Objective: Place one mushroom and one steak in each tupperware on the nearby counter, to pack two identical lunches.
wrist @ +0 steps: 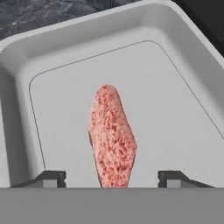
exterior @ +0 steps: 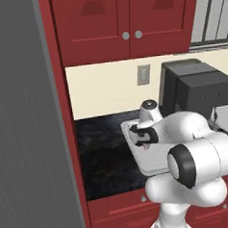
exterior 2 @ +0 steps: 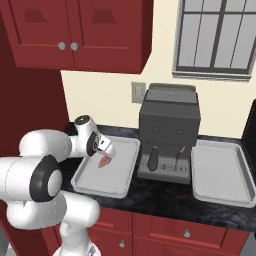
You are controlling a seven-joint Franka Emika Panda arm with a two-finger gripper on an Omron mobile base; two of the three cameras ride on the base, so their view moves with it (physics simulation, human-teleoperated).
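- The gripper (wrist: 112,178) hangs over the left tupperware (exterior 2: 125,186), pointing down into it, and its two dark fingertips (wrist: 51,178) stand wide apart
- A steak (wrist: 111,138) sits between those tips, a red slab with pale marbling seen edge-on, and there is a clear gap on each side, so the jaws are open and not pressing it
- From the right base view the steak (exterior 2: 103,161) shows just below the hand, above the tray floor; whether it touches the floor I cannot tell
- In the left base view the tupperware (exterior: 153,162) lies on the black stone desk (exterior: 102,155), partly behind the white arm
- A second tupperware (exterior 2: 220,177) rests farther right on the desk (exterior 2: 165,200), its floor bare
- A dark coffee machine (exterior 2: 167,132) stands between the two trays, close beside each
- Red cabinets (exterior 2: 75,30) hang above the left tray, with a window (exterior 2: 217,37) to the right
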